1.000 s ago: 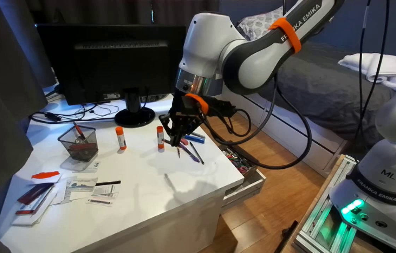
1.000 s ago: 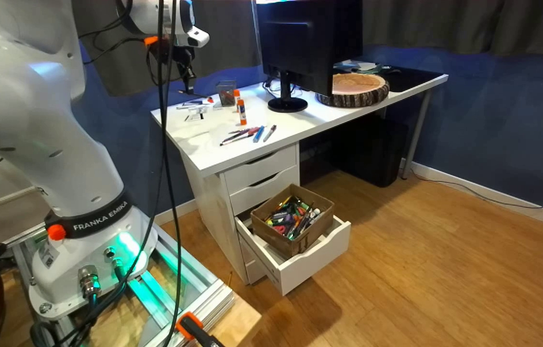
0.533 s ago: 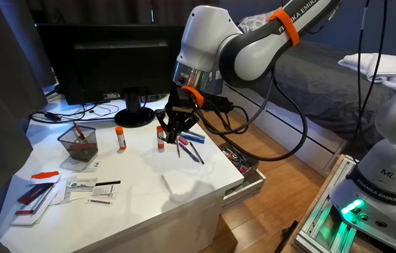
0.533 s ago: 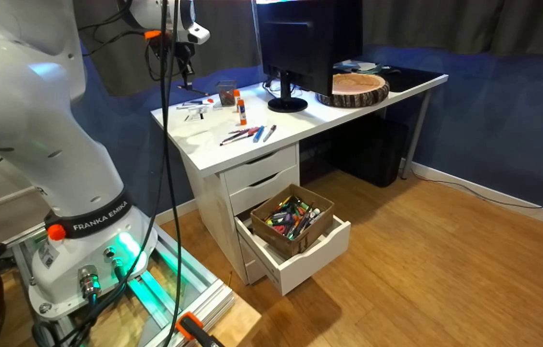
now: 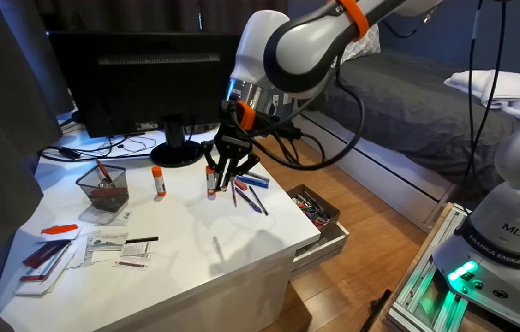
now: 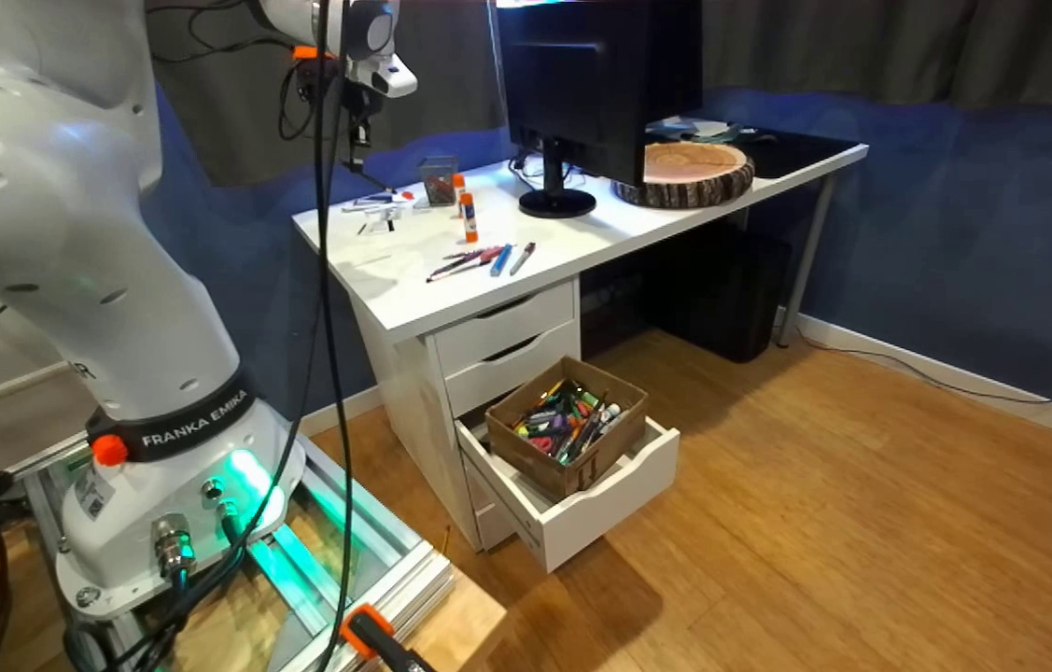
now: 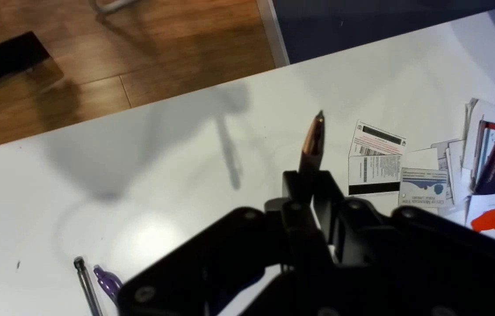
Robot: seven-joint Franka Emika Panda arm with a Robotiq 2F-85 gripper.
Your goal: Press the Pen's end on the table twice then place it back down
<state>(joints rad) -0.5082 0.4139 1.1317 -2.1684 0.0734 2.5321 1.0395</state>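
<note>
Pen (image 7: 314,145) is up in the air, well gripped: the fingers (image 7: 328,193) are clamped on it, w/ the coppery pointed end poking out past them in the wrist view. It's tilted; in an exterior view I see it slope, one end lower than the other (which end that is I can't tell, it's too small). White tabletop (image 5: 186,267) lies underneath, pen clear of it, & a thin shadow (image 7: 229,153) falls on the surface, well apart from the pen in the wrist view. Rest of the desk, quick: a glue stick (image 5: 158,180) w/ orange cap stands upright nr the mesh basket (image 5: 86,190), & a matching glue stick (image 5: 210,180) stands nr the loose writing stuff, i.e. a blue marker (image 5: 254,181), a purple pen (image 5: 249,201), a slim black pen (image 5: 258,201) & a small pink thing (image 5: 240,184). Cards (image 5: 140,244) lie flat in a loose spread, w/ a dark red booklet (image 5: 46,254) near them on some papers. Black monitor (image 5: 144,87) stands btwn the glue sticks & a round wood slab (image 6: 684,173) in an exterior view. Down below, a drawer (image 6: 614,518) is pulled out, & the cardboard box (image 6: 526,462) in it holds a jumble of colourful pens, markers etc.
</note>
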